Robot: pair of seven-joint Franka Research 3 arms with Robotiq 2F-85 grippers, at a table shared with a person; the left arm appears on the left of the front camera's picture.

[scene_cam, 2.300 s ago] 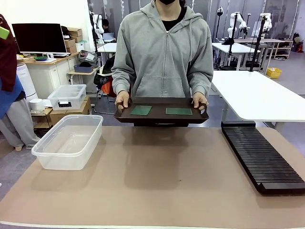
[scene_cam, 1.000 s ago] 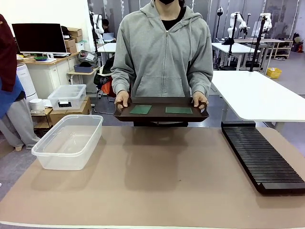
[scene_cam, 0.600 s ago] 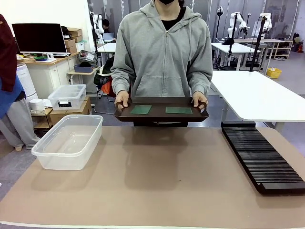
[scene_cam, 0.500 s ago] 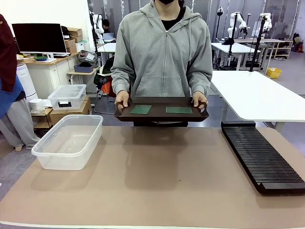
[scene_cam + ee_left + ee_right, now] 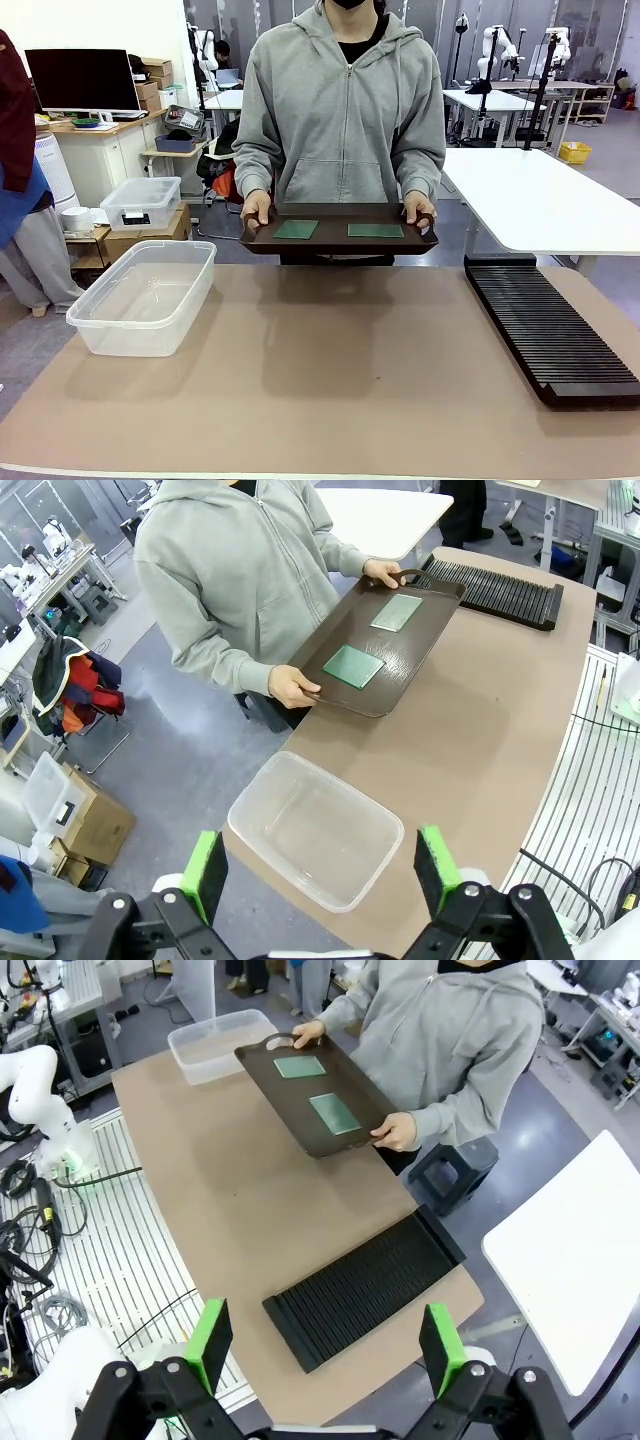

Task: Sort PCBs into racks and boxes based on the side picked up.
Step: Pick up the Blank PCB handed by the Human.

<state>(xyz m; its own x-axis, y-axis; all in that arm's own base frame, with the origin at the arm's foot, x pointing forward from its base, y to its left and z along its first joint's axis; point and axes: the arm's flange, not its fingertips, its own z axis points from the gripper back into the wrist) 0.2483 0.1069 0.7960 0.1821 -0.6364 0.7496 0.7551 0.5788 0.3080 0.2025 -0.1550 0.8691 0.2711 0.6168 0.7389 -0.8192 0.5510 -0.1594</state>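
Little has changed over the last couple of seconds: the dark brown handled plastic tray [image 5: 338, 245] has had its near edge lifted a shade, both claws have risen a little, and everything else has stayed put. A person in a grey hooded top holds that tray level at the far edge of the tan-topped bench [image 5: 340, 390], with one hand [image 5: 257, 209] on the handle at the robot's left end and the other hand [image 5: 419, 211] on the opposite handle. Two thin flat green rectangular circuit boards lie on the tray side by side, not touching: the left board [image 5: 296, 229] and the right board [image 5: 376, 231]. To the left of the tray and nearer the robot, a large clear rectangular plastic tub [image 5: 130, 338] rests on the bench. To the right of the tray lies a long black slotted rack [image 5: 548, 330]. Well above and away from the tray, the left claw [image 5: 321, 872] hangs released, its green-padded fingers spread wide. The right claw [image 5: 325, 1345] is likewise released, gripping nothing.
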